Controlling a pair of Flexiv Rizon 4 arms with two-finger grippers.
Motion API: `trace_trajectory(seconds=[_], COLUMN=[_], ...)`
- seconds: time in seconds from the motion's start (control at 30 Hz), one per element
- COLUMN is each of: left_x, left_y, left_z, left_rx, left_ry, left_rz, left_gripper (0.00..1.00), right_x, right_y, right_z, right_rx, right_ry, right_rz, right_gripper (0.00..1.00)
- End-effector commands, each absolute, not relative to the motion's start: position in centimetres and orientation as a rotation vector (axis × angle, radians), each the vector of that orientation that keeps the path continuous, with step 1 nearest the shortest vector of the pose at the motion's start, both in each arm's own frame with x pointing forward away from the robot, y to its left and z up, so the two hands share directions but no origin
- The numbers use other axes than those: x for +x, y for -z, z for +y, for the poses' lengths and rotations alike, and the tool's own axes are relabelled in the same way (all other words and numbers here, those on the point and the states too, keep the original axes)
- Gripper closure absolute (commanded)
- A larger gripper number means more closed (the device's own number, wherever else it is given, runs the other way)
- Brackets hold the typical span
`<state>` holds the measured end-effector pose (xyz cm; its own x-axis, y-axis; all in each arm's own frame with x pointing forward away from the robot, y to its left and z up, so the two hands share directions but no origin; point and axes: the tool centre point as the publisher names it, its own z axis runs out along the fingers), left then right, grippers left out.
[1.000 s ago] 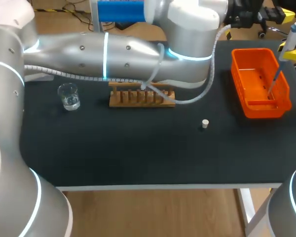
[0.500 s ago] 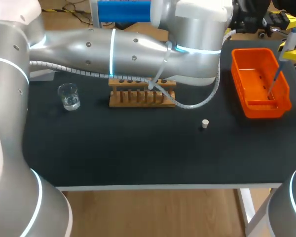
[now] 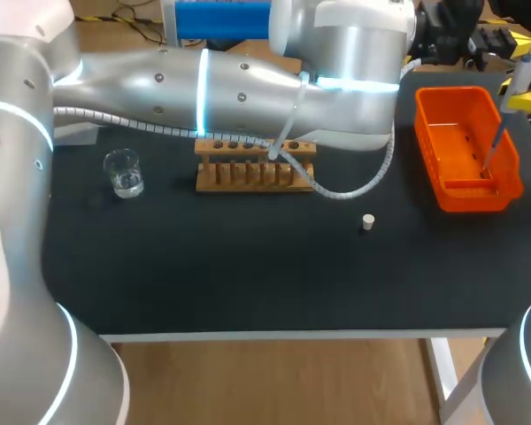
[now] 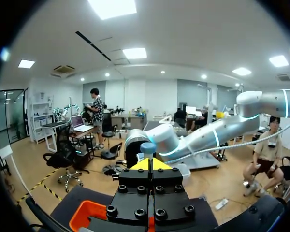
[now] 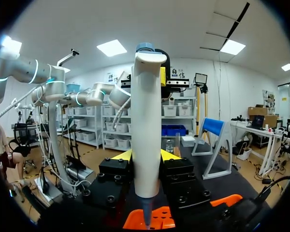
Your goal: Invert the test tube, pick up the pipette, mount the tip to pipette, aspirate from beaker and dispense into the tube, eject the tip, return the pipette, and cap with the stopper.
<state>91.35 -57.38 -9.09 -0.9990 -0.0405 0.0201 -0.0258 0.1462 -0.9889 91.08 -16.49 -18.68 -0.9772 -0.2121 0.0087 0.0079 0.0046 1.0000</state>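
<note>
**Tip over the bin; judged step: ejection.** My right gripper (image 5: 146,157) is closed on the white, tapered plastic pipette (image 5: 147,111), with one yellow tip on either side of the barrel. It holds the pipette upright, its narrow end pointing down into the orange plastic bin (image 3: 467,197) at the table's far right corner. I cannot tell for certain whether the disposable tip is on.

My left gripper (image 4: 150,164) has its yellow tips drawn together with nothing visible between them. The pipette's blue-grey plunger knob (image 4: 147,147) sits just ahead of it.

My left arm (image 3: 248,88) reaches across the back of the black table (image 3: 248,266). Its pale coiled cable (image 3: 354,181) hangs high above the table, across my view of the slotted wooden rack (image 3: 248,175).

The small white stopper (image 3: 367,221) lies alone near mid-table. The clear glass beaker (image 3: 124,173) stands well apart, on the left. I cannot make out the test tube — arm and cable cover the rack's rear row.

Hazards, as I judge them:
- The two grippers are close, so a small misalignment at the knob could knock the pipette askew in its grip, and the tip could then miss the bin.
- The drooping cable could snag the rack if the left arm comes down low, tipping whatever stands in it.
- The cable could then also sweep the stopper off its spot.
</note>
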Motion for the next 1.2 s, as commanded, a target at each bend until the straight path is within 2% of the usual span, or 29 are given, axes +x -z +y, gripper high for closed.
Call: trace_trajectory(seconds=[0.03, 0.9, 1.2], left_x=[91.4, 91.6, 91.6], left_y=[9.9, 11.9, 10.8], left_z=[-57.9, -57.6, -57.2], left_rx=[-0.073, -0.096, -0.102], left_ry=[2.046, 2.037, 2.03], left_rz=[2.368, 2.409, 2.381], left_gripper=[1.0, 1.0, 1.0], right_x=[91.4, 91.4, 91.4], right_y=[18.2, 18.2, 18.2], right_z=[-16.7, -16.7, -16.7], right_rx=[0.227, 0.227, 0.227], right_ry=[2.096, 2.096, 2.096], right_rz=[-2.103, -2.103, -2.103], right_gripper=[1.0, 1.0, 1.0])
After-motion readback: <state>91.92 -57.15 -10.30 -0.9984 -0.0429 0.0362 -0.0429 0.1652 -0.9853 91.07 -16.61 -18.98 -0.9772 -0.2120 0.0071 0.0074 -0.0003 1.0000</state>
